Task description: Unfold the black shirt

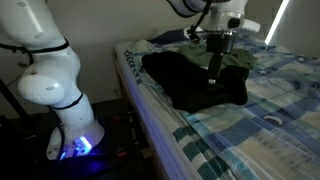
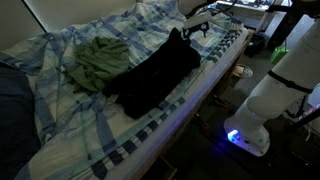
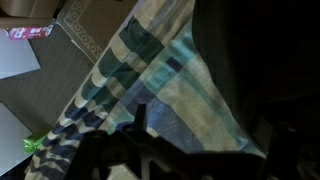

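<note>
The black shirt lies bunched on the plaid bed near its edge, and in an exterior view it shows as a long dark heap. My gripper hangs over the shirt's far end, close above the cloth; seen from the opposite side, the gripper is at the shirt's top end. In the wrist view the gripper stands open with plaid sheet between its dark fingers. There the black shirt fills the right side. Nothing is held.
The blue-and-white plaid bedsheet covers the bed. An olive-green garment lies beside the shirt. The robot's white base stands on the floor by the bed edge. The wrist view shows floor and a cardboard box left of the bed.
</note>
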`<state>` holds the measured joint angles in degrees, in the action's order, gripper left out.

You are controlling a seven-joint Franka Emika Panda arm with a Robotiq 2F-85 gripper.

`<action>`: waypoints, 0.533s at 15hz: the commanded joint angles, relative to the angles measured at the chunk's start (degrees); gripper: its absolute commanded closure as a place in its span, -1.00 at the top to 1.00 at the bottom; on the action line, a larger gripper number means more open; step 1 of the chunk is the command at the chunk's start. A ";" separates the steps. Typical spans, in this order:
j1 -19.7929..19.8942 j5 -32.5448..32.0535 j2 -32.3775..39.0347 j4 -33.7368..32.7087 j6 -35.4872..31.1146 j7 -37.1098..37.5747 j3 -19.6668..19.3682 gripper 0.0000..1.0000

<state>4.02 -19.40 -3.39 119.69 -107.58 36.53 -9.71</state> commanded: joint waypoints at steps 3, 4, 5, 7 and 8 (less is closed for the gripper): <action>1.44 -1.46 -3.83 0.81 3.54 -0.70 2.00 1.00; 1.46 -1.33 -4.01 0.87 3.80 -0.75 2.15 1.00; 1.43 -1.22 -4.28 1.05 4.01 -1.08 2.32 1.00; 1.56 -0.93 -3.84 0.93 3.87 -1.52 2.46 1.00; 1.68 -0.19 -3.28 0.99 1.73 -2.30 2.25 1.00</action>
<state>4.25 -20.07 -5.77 119.71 -104.91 36.20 -8.36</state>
